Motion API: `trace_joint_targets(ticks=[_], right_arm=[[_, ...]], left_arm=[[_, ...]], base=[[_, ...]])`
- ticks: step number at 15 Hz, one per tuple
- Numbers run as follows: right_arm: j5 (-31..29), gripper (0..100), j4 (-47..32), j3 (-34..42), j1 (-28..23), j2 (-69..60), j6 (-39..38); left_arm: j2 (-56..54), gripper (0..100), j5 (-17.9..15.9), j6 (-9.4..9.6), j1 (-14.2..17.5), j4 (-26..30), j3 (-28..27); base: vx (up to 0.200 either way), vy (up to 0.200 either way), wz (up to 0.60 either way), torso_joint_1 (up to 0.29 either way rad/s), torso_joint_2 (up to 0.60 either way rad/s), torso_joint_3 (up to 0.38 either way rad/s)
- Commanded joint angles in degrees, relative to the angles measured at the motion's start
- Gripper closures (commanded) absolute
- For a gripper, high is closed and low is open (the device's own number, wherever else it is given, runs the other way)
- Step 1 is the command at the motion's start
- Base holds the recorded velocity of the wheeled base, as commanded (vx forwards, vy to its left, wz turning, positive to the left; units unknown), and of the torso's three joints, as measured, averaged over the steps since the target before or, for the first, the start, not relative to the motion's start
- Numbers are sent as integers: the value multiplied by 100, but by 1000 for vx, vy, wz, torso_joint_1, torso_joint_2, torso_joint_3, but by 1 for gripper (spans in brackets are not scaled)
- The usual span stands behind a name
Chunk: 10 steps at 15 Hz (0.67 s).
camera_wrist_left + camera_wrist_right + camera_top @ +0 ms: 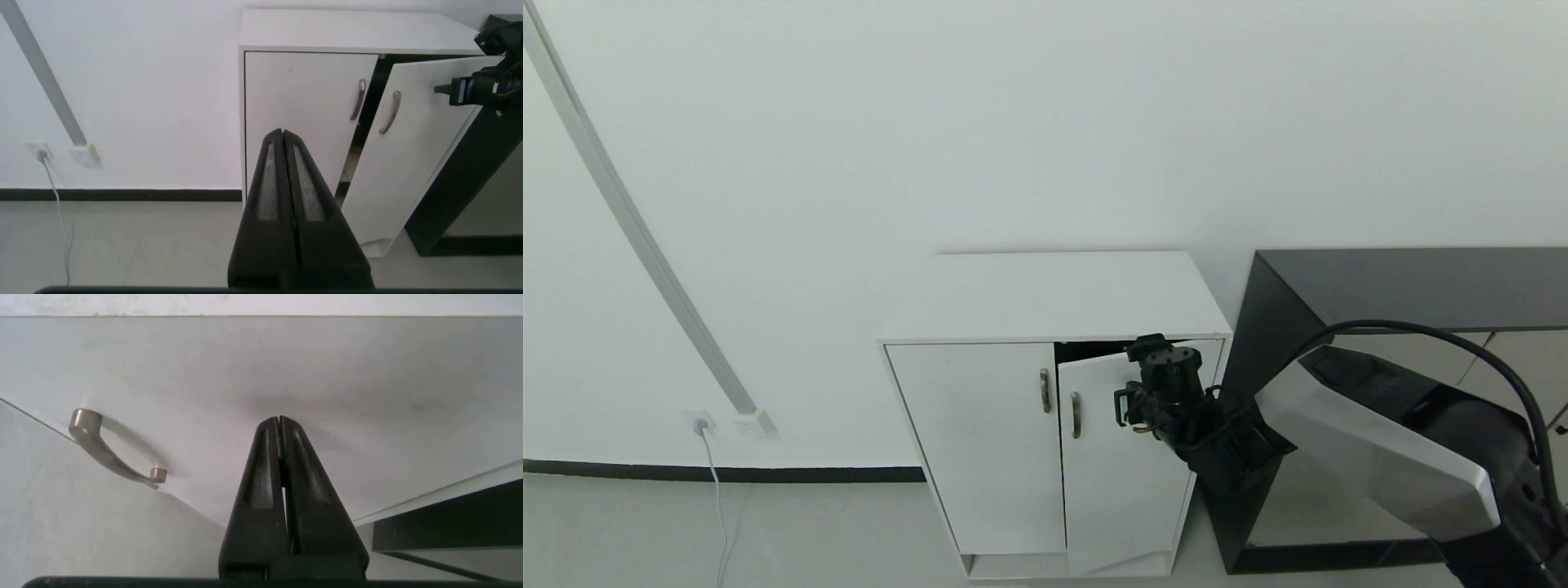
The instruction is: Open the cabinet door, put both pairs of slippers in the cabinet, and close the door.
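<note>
While the right door (1123, 490) of the cabinet (1054, 298) stands only a little ajar, I count the task as nearly done. The cabinet is against the wall, just beside a dark unit (1258, 327) on my right. The handle edge of this door is slightly out from the frame and a dark gap shows along its top. The left door (980, 441) lies flat shut.

My right gripper (282, 423) is at the upper front of the ajar door, beside its handle (114, 449) but not on it. The fingers are pressed together and grasp nothing. Whether the tips touch the panel, I cannot tell. My left gripper (282, 135) hangs well back from the cabinet, facing the left door, also clenched together and empty.

As I judge it, the closing step is only partly done, though the gap looks too narrow to pass anything through. What is inside is hidden in the dark. So nearly all is left: to swing the door wide, to bring both pairs of slippers in, and to close the door after.
</note>
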State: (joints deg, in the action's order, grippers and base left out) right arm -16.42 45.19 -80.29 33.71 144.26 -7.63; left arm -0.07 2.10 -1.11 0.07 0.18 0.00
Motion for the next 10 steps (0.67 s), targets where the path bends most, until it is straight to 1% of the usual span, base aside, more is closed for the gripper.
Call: trace_joint_targets(ticks=[1,10], right_arm=[[-10,100,7,-101,-13,128,-2],[-1,100,16,-505,-145,471,-2]], left_arm=[[7,100,1,-3,1,-1,0],[7,100,1,5,1,-1,0]], base=[[0,0,0,0,0,0],[0,0,0,0,0,0]])
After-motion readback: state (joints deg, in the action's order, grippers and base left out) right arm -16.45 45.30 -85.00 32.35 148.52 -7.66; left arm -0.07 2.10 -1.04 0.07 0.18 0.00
